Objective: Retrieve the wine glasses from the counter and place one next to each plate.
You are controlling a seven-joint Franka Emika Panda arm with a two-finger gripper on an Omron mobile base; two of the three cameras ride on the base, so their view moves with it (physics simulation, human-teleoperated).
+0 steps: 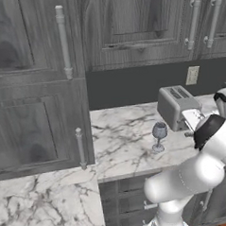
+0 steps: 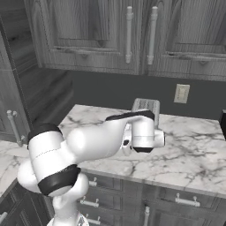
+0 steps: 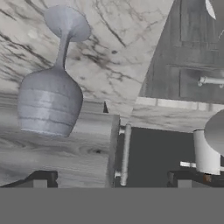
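Note:
One wine glass (image 1: pixel 159 135), translucent grey-blue, stands upright on the white marble counter (image 1: pixel 121 138) just left of the toaster. In the hand view the glass (image 3: pixel 50 103) appears inverted, with its foot at the top, well left of the midline. My gripper (image 3: pixel 111 180) is open; its two dark fingertips (image 3: pixel 41 179) stand wide apart with nothing between them. The hand hovers to the right of the glass, in front of the toaster, without touching the glass. My own arm covers the glass in the right base view. The plates are out of view.
A silver toaster (image 1: pixel 177 106) sits behind and right of the glass, also seen past my arm (image 2: pixel 145 105). A wall outlet (image 1: pixel 192 75) is above it. A tall dark cabinet (image 1: pixel 33 91) bounds the counter's left end. Dark drawers (image 2: pixel 185 201) run below.

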